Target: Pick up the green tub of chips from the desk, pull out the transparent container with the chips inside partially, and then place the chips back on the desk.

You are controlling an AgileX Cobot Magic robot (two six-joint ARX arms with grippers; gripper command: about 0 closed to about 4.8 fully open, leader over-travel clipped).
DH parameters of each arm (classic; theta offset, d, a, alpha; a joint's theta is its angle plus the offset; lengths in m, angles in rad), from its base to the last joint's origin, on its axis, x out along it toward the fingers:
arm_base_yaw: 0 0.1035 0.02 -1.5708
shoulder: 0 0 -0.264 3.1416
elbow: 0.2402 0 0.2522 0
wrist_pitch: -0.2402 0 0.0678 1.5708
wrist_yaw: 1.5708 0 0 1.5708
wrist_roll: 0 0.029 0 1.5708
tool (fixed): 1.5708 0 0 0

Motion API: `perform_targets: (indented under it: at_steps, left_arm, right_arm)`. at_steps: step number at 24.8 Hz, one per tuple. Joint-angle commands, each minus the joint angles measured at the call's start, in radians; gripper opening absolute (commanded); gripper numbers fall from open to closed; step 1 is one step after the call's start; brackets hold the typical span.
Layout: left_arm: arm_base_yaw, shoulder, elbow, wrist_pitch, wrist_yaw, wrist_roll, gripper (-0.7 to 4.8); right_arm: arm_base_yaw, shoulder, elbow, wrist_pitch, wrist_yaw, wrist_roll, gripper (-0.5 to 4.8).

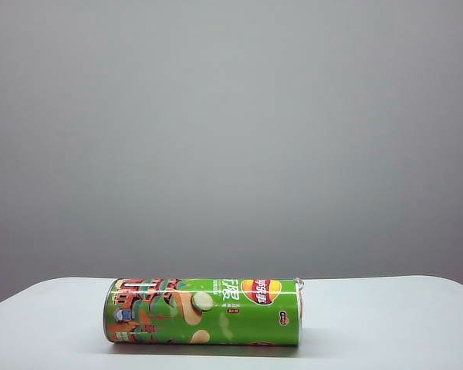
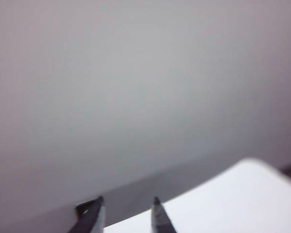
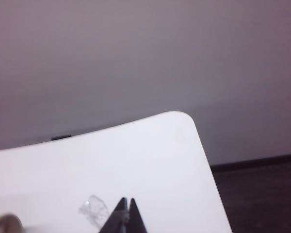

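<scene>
Outside, the green chip can (image 1: 203, 311) lies on its side on the white tabletop (image 1: 386, 316), near the front edge, with no arm in sight. From the left wrist, the left hand (image 2: 127, 213) hangs above the tabletop's edge, fingers (image 2: 158, 217) parted and empty. From the right wrist, the right hand (image 3: 125, 213) is clenched above the tabletop, holding a clear plastic piece (image 3: 93, 209).

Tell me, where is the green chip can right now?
The green tub of chips lies on its side on the white desk, near the front edge and a bit left of the middle in the exterior view. Neither gripper touches it.
</scene>
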Motion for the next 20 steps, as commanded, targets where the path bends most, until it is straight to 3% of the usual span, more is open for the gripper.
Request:
perform_targets:
  at_steps: [1, 3, 5, 6, 7, 9, 10, 12, 16, 20]
  left_arm:
    - [0.0, 0.154, 0.099, -0.075, 0.099, 0.211, 1.25]
    - [0.0, 0.315, 0.202, -0.143, 0.171, 0.317, 1.25]
    - [0.0, 0.386, 0.259, -0.215, 0.173, 0.397, 1.26]
    - [0.0, 0.452, 0.319, -0.302, 0.172, 0.496, 1.29]
    - [-0.001, 0.481, 0.348, -0.348, 0.172, 0.541, 1.31]
    - [-0.005, 0.554, 0.409, -0.423, 0.156, 0.616, 1.31]
    - [-0.008, 0.594, 0.444, -0.462, 0.145, 0.659, 1.42]
    - [-0.031, 0.648, 0.491, -0.515, 0.13, 0.719, 1.98]
    - [-0.077, 0.733, 0.528, -0.53, 0.089, 0.754, 2.3]
    - [-0.127, 0.825, 0.528, -0.576, 0.082, 0.779, 2.5]
  right_arm:
    - [0.0, 0.058, 0.08, 0.017, 0.007, 0.006, -0.05]
    - [-0.001, 0.155, 0.185, 0.016, -0.031, 0.005, -0.05]
    - [-0.003, 0.22, 0.247, 0.007, -0.08, 0.005, -0.05]
    - [-0.018, 0.296, 0.316, -0.026, -0.113, 0.005, -0.05]
    - [-0.028, 0.33, 0.348, -0.037, -0.134, 0.005, -0.05]
    - [-0.082, 0.444, 0.444, -0.05, -0.254, 0.004, -0.05]
    - [-0.126, 0.5, 0.491, -0.048, -0.362, 0.004, -0.05]
    - [-0.211, 0.594, 0.556, -0.05, -0.546, 0.004, -0.05]
    - [-0.393, 0.806, 0.603, -0.05, -0.914, 0.024, -0.05]
    - [-0.448, 0.964, 0.603, -0.052, -1.013, 0.029, -0.05]
